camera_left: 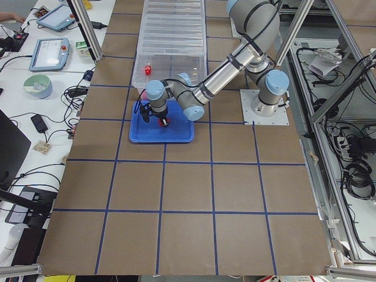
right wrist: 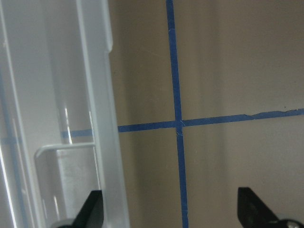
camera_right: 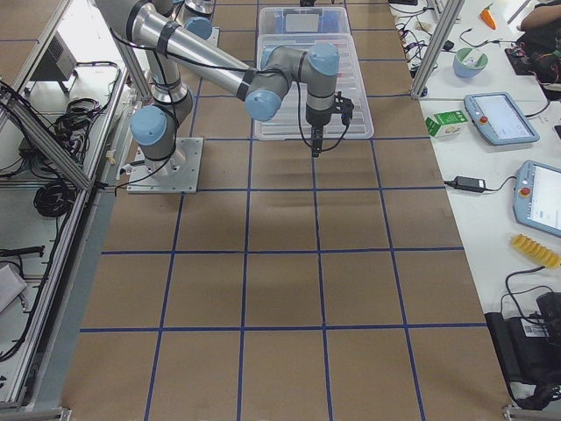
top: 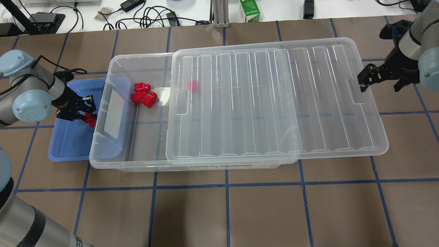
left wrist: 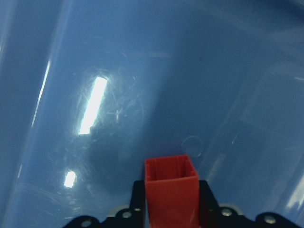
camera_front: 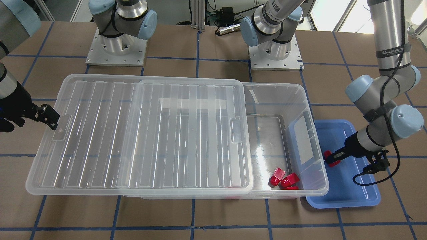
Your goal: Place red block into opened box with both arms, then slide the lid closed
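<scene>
My left gripper (top: 88,117) hangs low over the blue tray (top: 68,147), shut on a red block (left wrist: 171,190) that also shows beside the box's end wall (camera_front: 331,159). The clear box (camera_front: 310,100) lies lengthwise with its lid (top: 274,103) slid toward my right, so only the left end is uncovered. A few red blocks (top: 142,96) lie together in that uncovered end, and another red one (top: 194,85) shows through the lid. My right gripper (top: 380,81) is open at the lid's far short end, one finger (right wrist: 92,211) by the rim near the notch.
The blue tray (camera_front: 343,195) touches the box's open end. Both arm bases (camera_front: 275,50) stand behind the box. Cables and a green carton (top: 249,10) lie beyond the table's far edge. Brown table surface with blue tape lines (top: 226,185) spreads in front of the box.
</scene>
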Robot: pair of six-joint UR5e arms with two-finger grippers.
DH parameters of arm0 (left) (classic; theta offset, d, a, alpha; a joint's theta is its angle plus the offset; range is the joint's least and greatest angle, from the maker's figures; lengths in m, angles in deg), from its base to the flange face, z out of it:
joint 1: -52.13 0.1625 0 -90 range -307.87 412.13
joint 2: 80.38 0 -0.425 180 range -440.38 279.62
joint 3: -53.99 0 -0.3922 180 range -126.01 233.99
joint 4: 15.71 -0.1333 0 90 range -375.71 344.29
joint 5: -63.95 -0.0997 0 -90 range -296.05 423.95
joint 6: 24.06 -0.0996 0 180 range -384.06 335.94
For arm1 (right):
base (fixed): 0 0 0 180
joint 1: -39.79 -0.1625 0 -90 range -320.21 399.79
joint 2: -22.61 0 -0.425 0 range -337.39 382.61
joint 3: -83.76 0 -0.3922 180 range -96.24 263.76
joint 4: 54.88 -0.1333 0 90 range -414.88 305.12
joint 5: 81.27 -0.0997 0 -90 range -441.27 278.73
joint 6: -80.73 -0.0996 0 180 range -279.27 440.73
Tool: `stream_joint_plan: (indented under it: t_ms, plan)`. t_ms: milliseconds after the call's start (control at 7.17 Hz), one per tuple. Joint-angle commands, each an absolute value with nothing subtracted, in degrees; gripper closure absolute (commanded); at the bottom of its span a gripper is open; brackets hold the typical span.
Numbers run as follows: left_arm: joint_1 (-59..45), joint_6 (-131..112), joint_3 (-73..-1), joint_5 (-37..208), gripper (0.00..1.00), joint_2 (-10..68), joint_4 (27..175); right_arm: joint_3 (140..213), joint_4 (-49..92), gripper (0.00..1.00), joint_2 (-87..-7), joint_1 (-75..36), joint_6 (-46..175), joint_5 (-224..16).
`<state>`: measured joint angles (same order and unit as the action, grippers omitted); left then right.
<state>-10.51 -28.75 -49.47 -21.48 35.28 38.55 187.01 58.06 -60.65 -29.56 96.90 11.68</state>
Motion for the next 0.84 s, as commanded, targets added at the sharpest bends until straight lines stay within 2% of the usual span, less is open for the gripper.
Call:
stream_joint_plan:
  t_ms: [0,279,419,698]
  plan:
    - [-11.15,-28.71,-43.7,-21.74,0.99,31.53,46.19,186.69,57.88,0.0,-60.79,-29.47,96.9,12.07]
    - [-12.54,-29.24,-34.73,-22.18,0.99,26.52,62.62,184.33,56.84,0.0,-64.11,-30.69,95.94,10.93]
    - [-16.91,-29.07,-32.7,-22.36,0.99,23.19,68.61,180.57,50.48,0.0,-66.92,-33.4,95.68,7.79]
    - [-28.84,-26.1,-34.16,-22.71,0.99,19.66,71.83,170.91,38.6,0.0,-68.27,-41.03,88.06,6.97]
